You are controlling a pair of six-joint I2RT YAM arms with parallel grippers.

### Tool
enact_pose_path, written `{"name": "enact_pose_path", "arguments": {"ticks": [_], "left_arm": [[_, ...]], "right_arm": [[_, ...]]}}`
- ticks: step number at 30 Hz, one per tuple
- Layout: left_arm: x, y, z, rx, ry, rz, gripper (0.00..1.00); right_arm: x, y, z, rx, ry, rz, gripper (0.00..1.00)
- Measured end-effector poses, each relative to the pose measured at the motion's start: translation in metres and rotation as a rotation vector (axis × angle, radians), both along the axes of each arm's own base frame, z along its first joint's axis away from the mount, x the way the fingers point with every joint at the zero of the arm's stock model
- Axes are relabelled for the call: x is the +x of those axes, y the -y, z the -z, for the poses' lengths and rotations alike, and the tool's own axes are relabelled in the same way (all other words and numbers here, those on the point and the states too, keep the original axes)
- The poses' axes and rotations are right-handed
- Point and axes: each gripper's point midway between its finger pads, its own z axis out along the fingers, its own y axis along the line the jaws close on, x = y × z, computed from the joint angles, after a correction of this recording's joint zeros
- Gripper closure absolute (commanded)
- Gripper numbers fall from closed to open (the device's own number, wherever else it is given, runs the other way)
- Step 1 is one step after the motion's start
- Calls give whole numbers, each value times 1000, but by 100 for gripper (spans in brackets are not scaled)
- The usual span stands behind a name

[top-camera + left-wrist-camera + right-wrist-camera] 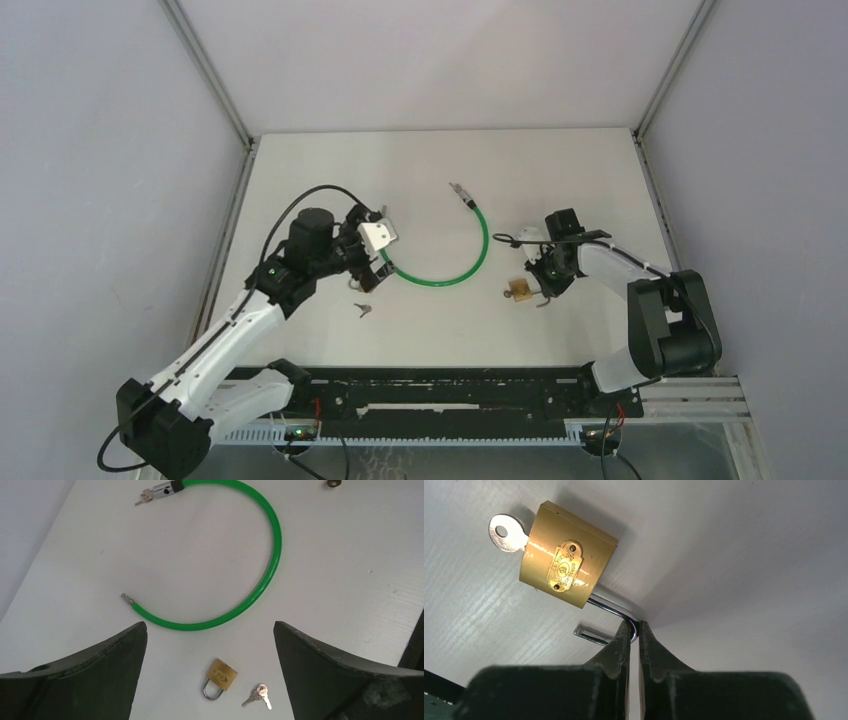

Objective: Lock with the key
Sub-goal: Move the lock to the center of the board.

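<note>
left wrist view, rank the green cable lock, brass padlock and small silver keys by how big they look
1. green cable lock, a curved plastic-coated loop
2. brass padlock with steel shackle
3. small silver keys, paired beside it
The gaps are clear; nearness does not blur the order.

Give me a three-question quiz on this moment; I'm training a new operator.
1. True or false: the left gripper is shut on the green cable.
2. What does the right gripper pinch on the brass padlock? A: its body. B: its shackle. C: nothing.
3. Fill in: the silver key sticks out of the ____.

Key: 1 false, its fingers are wide apart. 2 B. 3 padlock.
</note>
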Motion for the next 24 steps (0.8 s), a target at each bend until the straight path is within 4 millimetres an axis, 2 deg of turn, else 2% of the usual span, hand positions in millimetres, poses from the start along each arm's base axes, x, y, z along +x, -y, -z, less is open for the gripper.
{"name": "enact_pose_path", "arguments": {"ticks": [3, 8, 10, 12, 17, 20, 24], "left_arm": [[-4, 13, 7, 11, -14, 50, 0], [-7, 31, 25, 31, -56, 105, 0], [-11, 41, 32, 43, -73, 136, 0], [-15, 52, 39, 52, -85, 166, 0], [-24, 78, 53, 65, -110, 200, 0], [-29, 92, 68, 75, -147, 205, 0], [-41, 110, 98, 108, -259, 202, 0]], "right_arm": [[3, -7, -1, -4, 23, -31, 100], [-1, -34, -1, 3, 39, -124, 100], [-6, -46, -3, 18, 34, -154, 93], [-8, -56, -6, 44, 20, -166, 80], [-2, -71, -16, 102, -11, -141, 54], [0, -75, -24, 145, -30, -113, 48], [4, -73, -40, 223, -44, -34, 44]]}}
